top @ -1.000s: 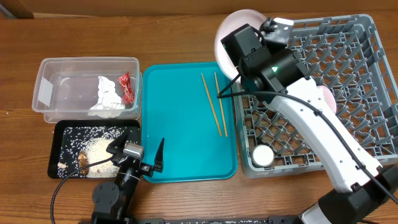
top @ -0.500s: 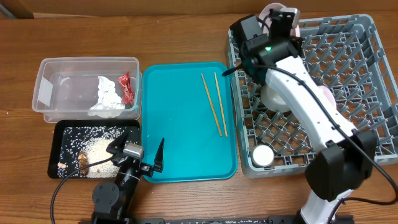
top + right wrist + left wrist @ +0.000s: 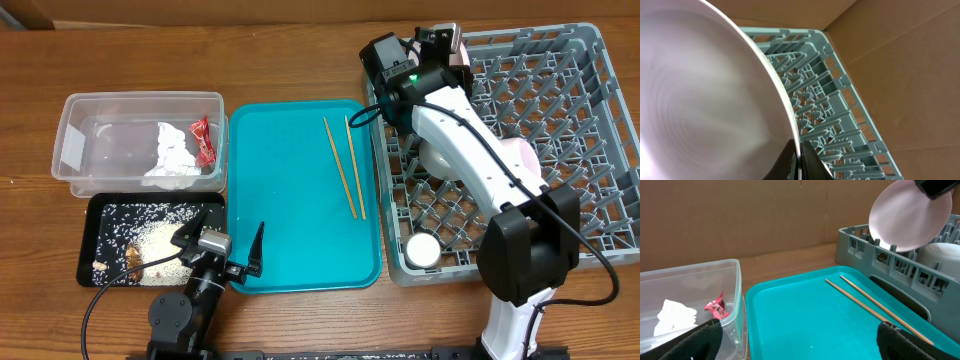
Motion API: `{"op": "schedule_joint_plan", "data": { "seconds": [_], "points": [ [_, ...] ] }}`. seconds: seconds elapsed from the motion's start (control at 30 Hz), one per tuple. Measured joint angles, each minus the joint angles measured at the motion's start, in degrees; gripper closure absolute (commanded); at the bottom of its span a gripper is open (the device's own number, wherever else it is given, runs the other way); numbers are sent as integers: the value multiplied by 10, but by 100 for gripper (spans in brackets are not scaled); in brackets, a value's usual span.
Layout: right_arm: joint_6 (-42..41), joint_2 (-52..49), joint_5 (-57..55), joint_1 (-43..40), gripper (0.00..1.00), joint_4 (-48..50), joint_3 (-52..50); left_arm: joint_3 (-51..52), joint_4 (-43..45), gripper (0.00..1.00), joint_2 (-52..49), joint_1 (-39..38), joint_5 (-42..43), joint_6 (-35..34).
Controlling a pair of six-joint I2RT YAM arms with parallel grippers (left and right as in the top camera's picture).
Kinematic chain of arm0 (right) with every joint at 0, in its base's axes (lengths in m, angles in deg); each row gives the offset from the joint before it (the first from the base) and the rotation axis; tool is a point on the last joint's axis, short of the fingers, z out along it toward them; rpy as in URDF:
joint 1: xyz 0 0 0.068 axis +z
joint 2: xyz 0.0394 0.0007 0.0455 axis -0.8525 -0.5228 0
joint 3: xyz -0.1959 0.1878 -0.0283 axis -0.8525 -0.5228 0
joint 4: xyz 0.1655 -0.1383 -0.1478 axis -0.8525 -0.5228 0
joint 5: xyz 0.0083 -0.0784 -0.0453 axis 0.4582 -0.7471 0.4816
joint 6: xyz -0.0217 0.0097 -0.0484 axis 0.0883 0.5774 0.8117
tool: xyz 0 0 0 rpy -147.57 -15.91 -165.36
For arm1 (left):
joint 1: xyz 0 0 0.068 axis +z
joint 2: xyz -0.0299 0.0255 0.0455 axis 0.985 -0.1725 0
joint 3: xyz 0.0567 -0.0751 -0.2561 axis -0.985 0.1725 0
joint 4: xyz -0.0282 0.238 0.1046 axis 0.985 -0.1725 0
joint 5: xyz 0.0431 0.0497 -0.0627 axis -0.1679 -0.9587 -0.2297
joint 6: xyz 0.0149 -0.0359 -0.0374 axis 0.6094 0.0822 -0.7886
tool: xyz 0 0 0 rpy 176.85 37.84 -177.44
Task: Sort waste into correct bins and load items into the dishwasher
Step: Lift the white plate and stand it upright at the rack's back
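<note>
We have the small pink plate (image 3: 910, 215) up on edge over the upper-left corner of the dish rack (image 3: 580, 130), at the upper right of the overhead view. The right claw (image 3: 799, 161) is clenched on its rim, pinching from the plate's lower edge in the wrist view, so the plate rises away from the fingers and the peg rows lie beyond and below it. From above we see the plate almost edge-on, its line running roughly up and down the frame. Its face is turned toward the left of the picture, where the left wrist camera catches it as a near-full disc. It looks smooth, glossy and clean, with a thin raised rim. We judge the coming move turns on dropping that edge into a gap between pegs – the right arm is the one placed for it.

The rack already carries a bowl (image 3: 435, 160) partly under the arm and a cup (image 3: 422, 248) in its lower-left corner. Just left of it, two chopsticks (image 3: 346, 165) lie lengthwise on the teal tray (image 3: 290, 200), not yet loaded.

Further left, the clear tub (image 3: 100, 110) holds a napkin (image 3: 172, 155) and a red wrapper (image 3: 203, 140), and the black tray (image 3: 100, 215) below holds rice scraps (image 3: 150, 240). The left claw (image 3: 230, 225) hangs released – jaws wide – at the bottom, well above the tabletop (image 3: 300, 60).
</note>
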Motion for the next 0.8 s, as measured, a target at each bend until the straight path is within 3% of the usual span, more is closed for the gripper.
{"op": "schedule_joint_plan", "data": {
  "seconds": [0.1,0.13,0.27,0.3,0.6,0.8],
  "points": [
    [0,-4,2,2,94,-4,0,0,0,0,0,0,0,0],
    [0,-5,4,3,88,-9,0,0,0,0,0,0,0,0],
    [-1,-5,3,9,46,-22,0,0,0,0,0,0,0,0],
    [0,-5,3,11,44,-24,0,0,0,0,0,0,0,0],
    [1,5,-7,52,44,-36,0,0,0,0,0,0,0,0],
    [0,90,120,110,46,-30,2,0,0,0,0,0,0,0]
  ]
}}
